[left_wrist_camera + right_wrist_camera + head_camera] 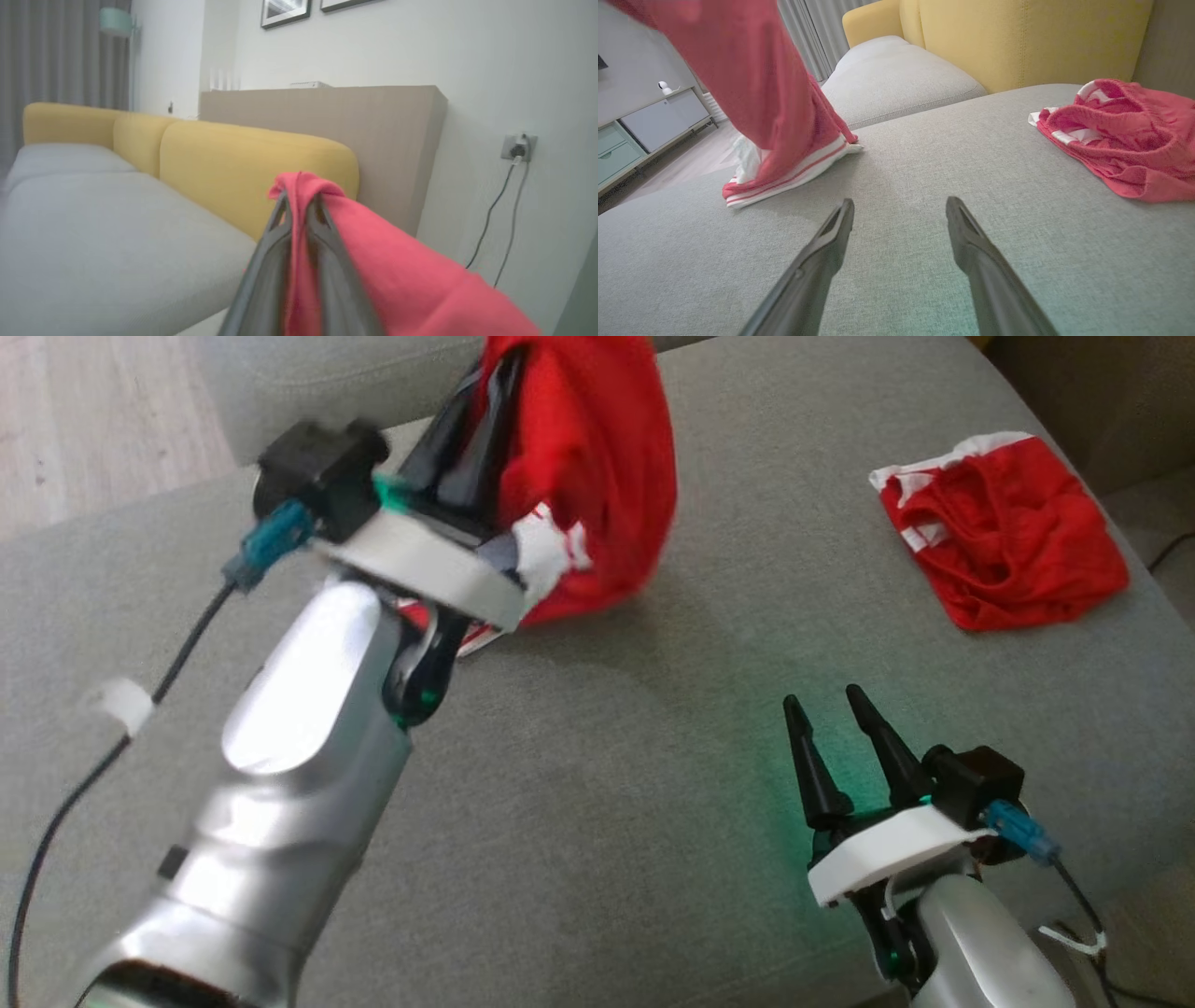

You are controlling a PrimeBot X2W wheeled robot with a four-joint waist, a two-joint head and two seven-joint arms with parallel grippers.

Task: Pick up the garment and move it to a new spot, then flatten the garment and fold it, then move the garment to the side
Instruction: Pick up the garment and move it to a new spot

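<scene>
While raised over the far left part of the grey seat cushion [653, 756], clenched on the garment [597, 476]: so much for the left gripper [301, 205], with red cloth pinched between its two fingers [271, 261] and draped over their tips. Hanging down from there in a bunch, with the white-striped hem resting on the cushion close to its far left edge, beside the wooden floor [93, 411]. Blurred in the head view. Right gripper [823, 698]: released, fingers spread wide over bare cushion, low above the near right part, well apart from the garment. Green glow [840, 793] on the cushion just beside the right gripper's base. Toward the far right corner, lying crumpled on the cushion, a second red garment [1008, 532] with white trim, apart from both grippers. Behind the cushion, seen past the left fingers, a yellow backrest [243, 168]; beyond that, a tan panel [327, 116] against a white wall [490, 70], with a socket [518, 147] and two cables [490, 224] hanging from it. Two framed pictures [285, 11] high on that wall.
</scene>
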